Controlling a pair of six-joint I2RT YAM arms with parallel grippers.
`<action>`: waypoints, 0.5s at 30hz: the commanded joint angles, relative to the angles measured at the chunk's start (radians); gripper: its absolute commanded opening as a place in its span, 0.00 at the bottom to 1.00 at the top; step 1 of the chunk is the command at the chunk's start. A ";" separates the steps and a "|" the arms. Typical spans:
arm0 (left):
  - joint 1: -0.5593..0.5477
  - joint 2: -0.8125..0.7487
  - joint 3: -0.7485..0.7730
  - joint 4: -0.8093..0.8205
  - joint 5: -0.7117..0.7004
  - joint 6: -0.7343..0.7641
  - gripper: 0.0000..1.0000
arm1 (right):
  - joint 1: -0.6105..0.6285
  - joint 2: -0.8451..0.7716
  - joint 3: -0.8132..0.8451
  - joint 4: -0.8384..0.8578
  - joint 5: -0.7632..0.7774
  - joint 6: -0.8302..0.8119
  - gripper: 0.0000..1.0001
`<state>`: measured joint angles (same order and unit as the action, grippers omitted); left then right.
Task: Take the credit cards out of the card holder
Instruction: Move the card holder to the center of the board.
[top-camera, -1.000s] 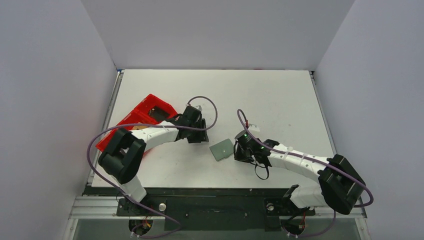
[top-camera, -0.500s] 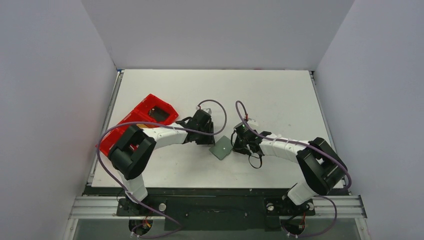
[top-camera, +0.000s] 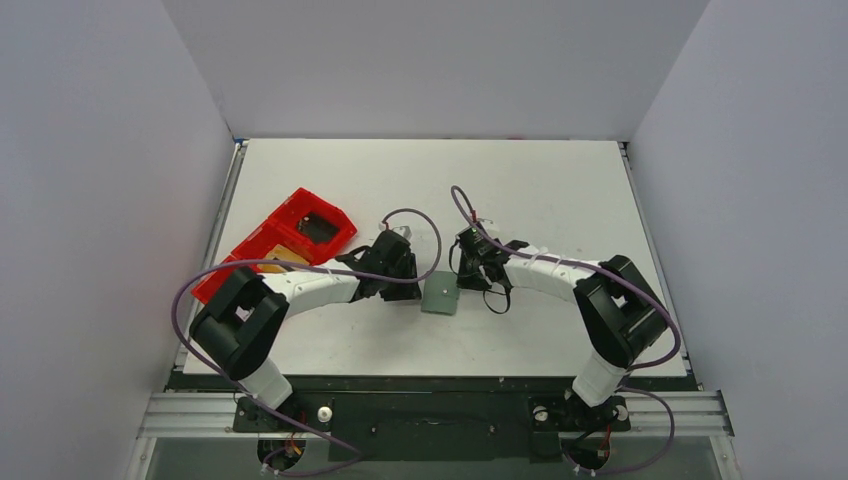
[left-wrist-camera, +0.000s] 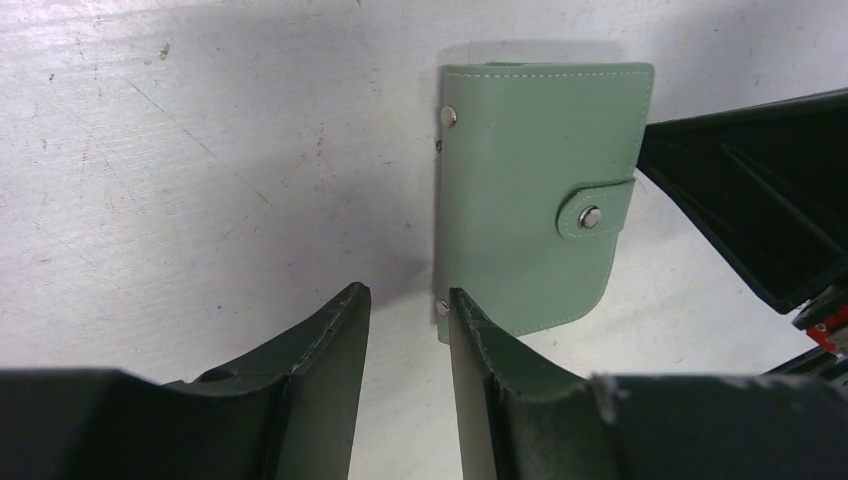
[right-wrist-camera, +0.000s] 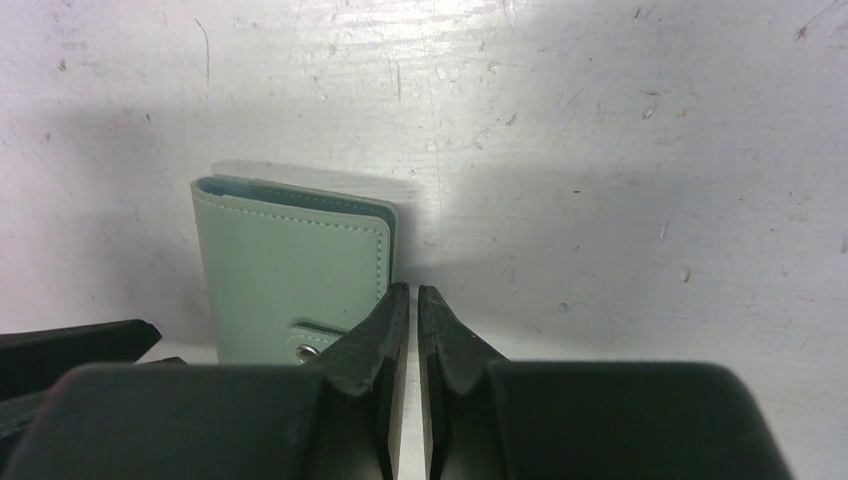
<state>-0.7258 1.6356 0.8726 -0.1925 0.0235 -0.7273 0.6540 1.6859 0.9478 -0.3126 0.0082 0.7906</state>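
Observation:
The card holder (top-camera: 440, 296) is a grey-green wallet lying flat on the table between the two arms, shut with its snap tab (left-wrist-camera: 592, 212) fastened. No credit cards show; they are hidden. My left gripper (left-wrist-camera: 405, 300) is open over bare table, its right fingertip (left-wrist-camera: 462, 305) at the holder's (left-wrist-camera: 540, 200) near left corner. My right gripper (right-wrist-camera: 412, 292) is shut with nothing between the fingers, its tips at the right edge of the holder (right-wrist-camera: 290, 270). In the top view the left gripper (top-camera: 408, 273) is left of the holder and the right gripper (top-camera: 462, 272) is at its upper right.
A long red tray (top-camera: 262, 262) lies at the table's left side behind the left arm, with a tan patch in its middle compartment. The white table (top-camera: 540, 190) is scuffed. Grey walls enclose the back and sides.
Both grippers have moved in on the card holder, which has slid a little left and turned squarer. The right jaws closed; the left jaws narrowed.

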 joint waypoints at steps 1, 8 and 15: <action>-0.005 -0.047 0.008 0.011 0.024 -0.009 0.32 | -0.003 -0.012 0.043 -0.067 0.001 -0.092 0.08; -0.006 -0.059 0.014 -0.009 0.012 -0.033 0.32 | 0.003 -0.043 0.070 -0.134 0.040 -0.111 0.22; 0.079 -0.207 -0.039 -0.076 -0.079 -0.096 0.47 | 0.164 -0.101 0.118 -0.205 0.224 -0.044 0.35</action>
<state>-0.7109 1.5436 0.8600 -0.2359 0.0074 -0.7708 0.7269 1.6268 0.9943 -0.4816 0.1146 0.7040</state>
